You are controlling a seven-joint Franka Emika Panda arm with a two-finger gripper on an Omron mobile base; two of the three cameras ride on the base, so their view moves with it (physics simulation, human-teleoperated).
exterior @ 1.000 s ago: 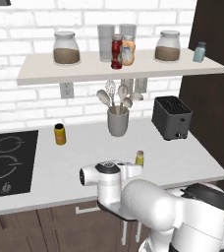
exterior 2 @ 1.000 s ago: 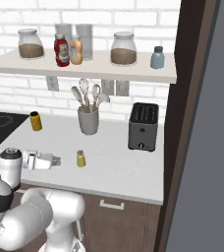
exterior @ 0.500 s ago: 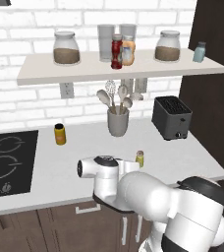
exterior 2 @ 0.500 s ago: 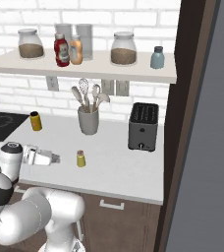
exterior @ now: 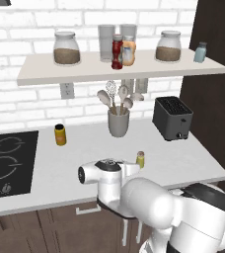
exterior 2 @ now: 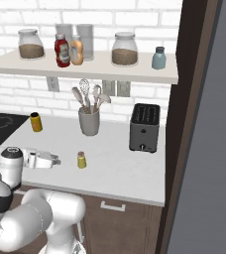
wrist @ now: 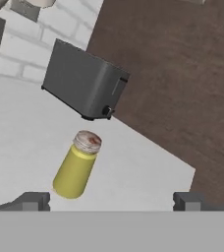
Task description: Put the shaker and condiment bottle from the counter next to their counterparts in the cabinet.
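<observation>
Lining up wide-open gripper point(wrist: 111, 201), holding nothing, on small yellow-green cylindrical shaker point(wrist: 77, 165) with silvery top; best centring low around the body before clenching, avoiding tipping.

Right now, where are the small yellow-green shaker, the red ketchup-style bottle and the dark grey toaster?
small yellow-green shaker point(wrist: 75, 171): hand view, on its yellow body.
red ketchup-style bottle point(exterior: 117, 53): left base view, on its red body, on the shelf.
dark grey toaster point(exterior 2: 144, 128): right base view, on its front face.
</observation>
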